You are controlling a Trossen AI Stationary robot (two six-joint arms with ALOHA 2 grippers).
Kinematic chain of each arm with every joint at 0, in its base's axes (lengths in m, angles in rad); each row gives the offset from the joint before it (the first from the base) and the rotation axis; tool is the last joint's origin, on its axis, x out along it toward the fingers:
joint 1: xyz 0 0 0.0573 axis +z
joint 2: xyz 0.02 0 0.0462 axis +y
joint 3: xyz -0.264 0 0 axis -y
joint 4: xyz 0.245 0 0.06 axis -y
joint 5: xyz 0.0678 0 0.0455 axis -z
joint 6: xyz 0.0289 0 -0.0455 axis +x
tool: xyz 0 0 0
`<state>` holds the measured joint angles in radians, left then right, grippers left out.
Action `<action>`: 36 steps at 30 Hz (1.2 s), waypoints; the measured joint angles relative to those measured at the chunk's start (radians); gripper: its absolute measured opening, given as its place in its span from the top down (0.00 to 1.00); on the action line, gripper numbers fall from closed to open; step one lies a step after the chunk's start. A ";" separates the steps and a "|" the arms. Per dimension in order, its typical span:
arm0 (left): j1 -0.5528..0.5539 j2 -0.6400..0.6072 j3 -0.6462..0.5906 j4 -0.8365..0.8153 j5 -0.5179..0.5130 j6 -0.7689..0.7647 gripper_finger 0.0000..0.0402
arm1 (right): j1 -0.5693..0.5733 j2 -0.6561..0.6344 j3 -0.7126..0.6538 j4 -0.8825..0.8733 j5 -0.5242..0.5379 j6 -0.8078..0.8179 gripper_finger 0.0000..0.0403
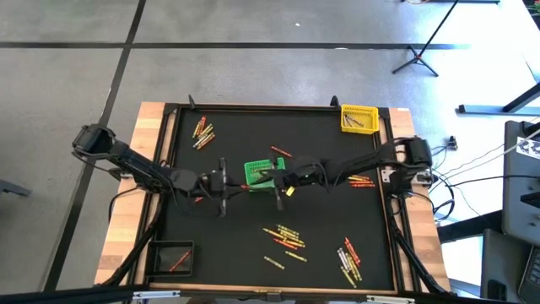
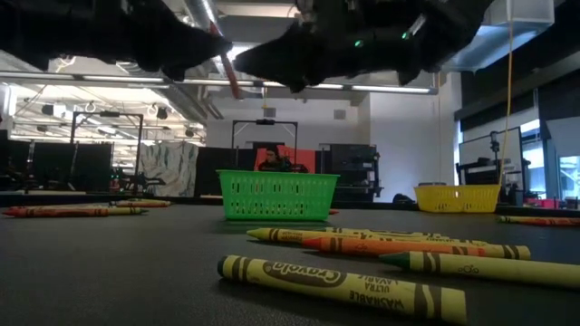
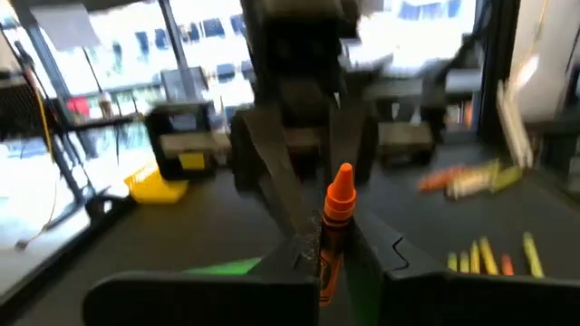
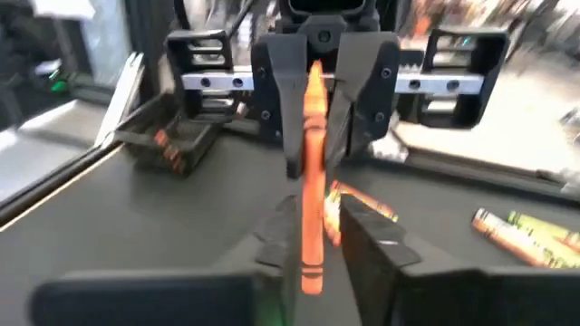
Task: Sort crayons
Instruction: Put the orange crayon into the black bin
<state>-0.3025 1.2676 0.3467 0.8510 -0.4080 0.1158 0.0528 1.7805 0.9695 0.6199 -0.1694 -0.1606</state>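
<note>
Orange crayon [image 4: 311,181] is up in the air over the middle of the worktop [image 1: 236,219], by the green basket [image 1: 256,171], spanning the two grippers that meet nose to nose there. The left gripper [image 4: 314,109] is pinching one end of it, fingers pressed on both sides. The right gripper [image 1: 287,179] is at the other end, and we cannot tell whether it grips the crayon or stands slack around it. In the left wrist view the crayon's tip points up. Most of the other crayons lie loose on the worktop: a bunch near the far left corner [image 1: 202,133], a bunch toward the near edge at the middle [image 1: 285,236], another near the near right corner [image 1: 349,260] and a few by the right edge [image 1: 363,181]. The yellow basket [image 1: 358,118] is in the far right corner and the black basket [image 1: 173,256] in the near left corner
</note>
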 joint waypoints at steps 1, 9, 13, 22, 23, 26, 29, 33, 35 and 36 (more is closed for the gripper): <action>-0.009 -0.006 0.028 -0.081 -0.009 0.000 0.97 | -0.001 -0.039 0.000 -0.090 -0.016 -0.002 0.75; -0.119 -0.013 0.411 -1.037 -0.037 -0.212 0.97 | 0.021 -0.291 -0.009 -0.579 -0.022 -0.003 0.65; -0.176 -0.010 0.582 -1.406 0.087 -0.438 0.97 | 0.052 -0.317 -0.040 -0.596 0.031 -0.026 0.65; -0.416 -0.010 0.642 -1.627 0.459 -1.074 0.97 | 0.051 -0.320 -0.042 -0.593 0.101 -0.027 0.65; -0.454 -0.010 0.627 -1.626 0.457 -1.124 0.97 | 0.051 -0.320 -0.042 -0.593 0.110 -0.028 0.65; -0.546 -0.010 0.573 -1.626 0.425 -1.269 0.97 | 0.052 -0.320 -0.042 -0.594 0.117 -0.028 0.65; -0.617 -0.010 0.510 -1.594 0.374 -1.397 0.97 | 0.052 -0.320 -0.042 -0.610 0.117 -0.027 0.65; -0.673 -0.009 0.436 -1.498 0.411 -1.556 0.97 | 0.052 -0.319 -0.042 -0.654 0.118 -0.026 0.65; -0.686 -0.009 0.415 -1.486 0.419 -1.614 0.96 | 0.052 -0.319 -0.042 -0.652 0.118 -0.026 0.65; -0.688 -0.009 0.408 -1.489 0.419 -1.644 0.94 | 0.052 -0.319 -0.042 -0.650 0.118 -0.026 0.65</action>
<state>-0.9907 1.2583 0.7543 -0.6382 0.0111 -1.5280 0.1043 1.4612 0.9276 -0.0303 -0.0517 -0.1864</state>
